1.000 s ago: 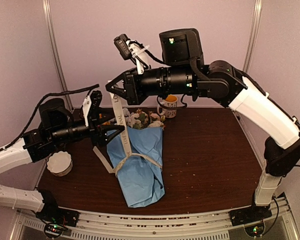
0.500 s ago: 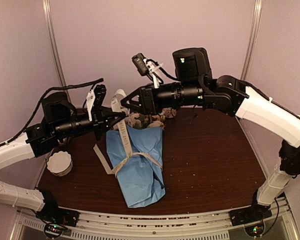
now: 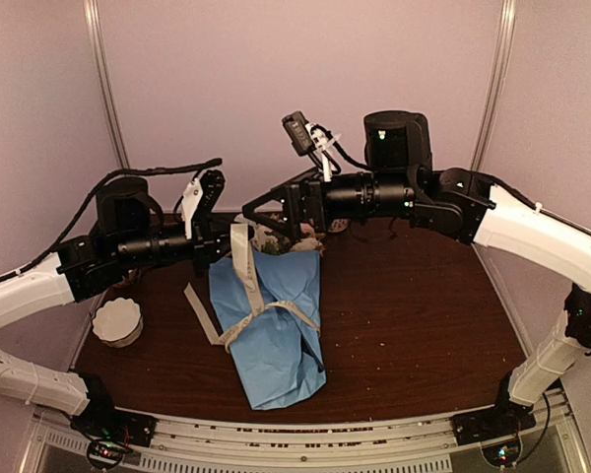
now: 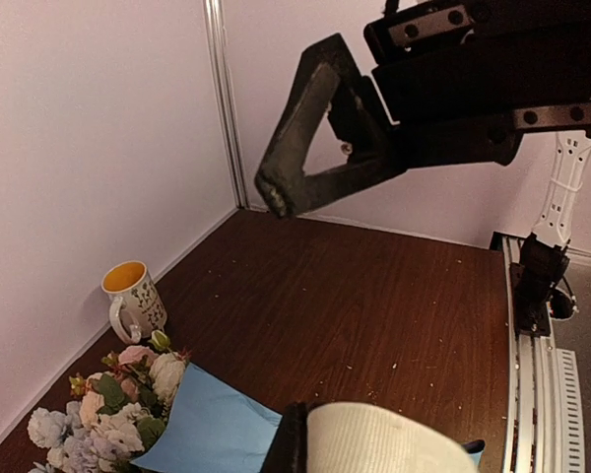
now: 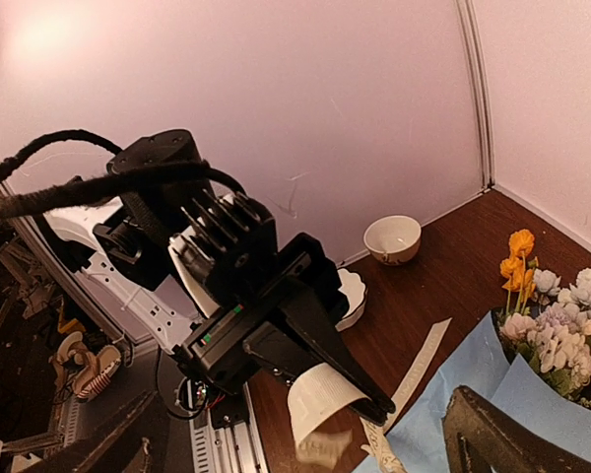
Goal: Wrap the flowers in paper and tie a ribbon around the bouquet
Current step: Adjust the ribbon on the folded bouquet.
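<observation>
Soft, even light is washing the walls (image 3: 276,79) pinkish and leaving the dark counter (image 3: 424,305) dim. Wide lenses are bending the corner posts (image 3: 106,89) outward. In the right wrist view a bright patch (image 5: 39,34) is glowing upper left, while the fingers (image 5: 512,434) of the right hand (image 5: 303,409) are blurring into black shapes.

One bouquet (image 3: 276,340), one ribbon (image 3: 243,261), one mug (image 4: 131,294)

High camera overlooks the table (image 3: 424,315); wrist cameras behind left tool (image 3: 231,246) and right tool (image 3: 264,222) face each other, sharing the bouquet (image 3: 276,325).
</observation>
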Tool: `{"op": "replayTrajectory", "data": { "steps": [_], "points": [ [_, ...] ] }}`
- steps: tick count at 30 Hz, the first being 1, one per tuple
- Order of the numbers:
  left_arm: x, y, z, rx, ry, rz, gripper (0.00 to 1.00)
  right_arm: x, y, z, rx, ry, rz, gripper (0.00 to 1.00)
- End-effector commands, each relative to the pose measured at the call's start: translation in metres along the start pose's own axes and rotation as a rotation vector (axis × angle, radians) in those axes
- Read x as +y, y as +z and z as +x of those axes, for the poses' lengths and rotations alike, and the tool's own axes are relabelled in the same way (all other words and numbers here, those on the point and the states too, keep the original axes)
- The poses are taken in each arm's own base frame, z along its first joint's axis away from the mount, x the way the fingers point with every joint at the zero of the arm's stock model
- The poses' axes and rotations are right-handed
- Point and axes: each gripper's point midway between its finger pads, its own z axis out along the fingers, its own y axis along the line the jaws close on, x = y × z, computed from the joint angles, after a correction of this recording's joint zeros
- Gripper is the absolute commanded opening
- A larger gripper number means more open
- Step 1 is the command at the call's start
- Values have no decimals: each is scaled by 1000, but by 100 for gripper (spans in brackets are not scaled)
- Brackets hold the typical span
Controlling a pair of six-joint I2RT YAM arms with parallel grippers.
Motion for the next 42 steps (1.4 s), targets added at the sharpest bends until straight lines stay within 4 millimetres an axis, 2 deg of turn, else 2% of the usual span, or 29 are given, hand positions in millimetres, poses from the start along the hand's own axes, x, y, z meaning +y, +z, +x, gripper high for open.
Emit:
{"op": "replayTrajectory", "data": {
  "steps": [1,4,5,7,8,13,16,19,23,26,28,33,37,42],
  "points": [
    [0,-1,-16,-34,34,-2,0,0,10,-4,-35,-31,-5,96],
    [2,-1,-14,-23,31,-12,0,-2,18,4,-3,-34,-12,88],
    [2,0,-13,-19,29,-15,0,-2,20,8,7,-31,-12,83],
    [5,1,-12,-11,27,-29,0,-9,22,12,22,-8,36,65],
    [7,0,-11,-8,26,-42,0,-12,21,15,31,12,61,62],
    [11,2,-9,4,35,-60,0,-8,9,40,20,98,66,59],
    [11,3,-9,8,40,-56,0,0,2,48,-25,146,26,57],
    [11,4,-10,8,42,-54,0,6,13,58,-33,194,-23,59],
    [11,4,-9,9,35,-54,0,17,32,59,-28,205,-79,66],
    [14,3,-7,15,31,-75,0,14,42,61,-27,198,-73,67],
    [14,1,-7,16,38,-81,0,7,46,63,-17,192,-39,63],
    [14,1,-5,26,38,-78,0,10,52,69,6,177,-70,57],
    [14,2,-1,39,36,-79,0,15,57,73,26,159,-113,34],
    [15,2,1,51,34,-81,0,17,63,78,46,175,-155,36]
  ]
}}
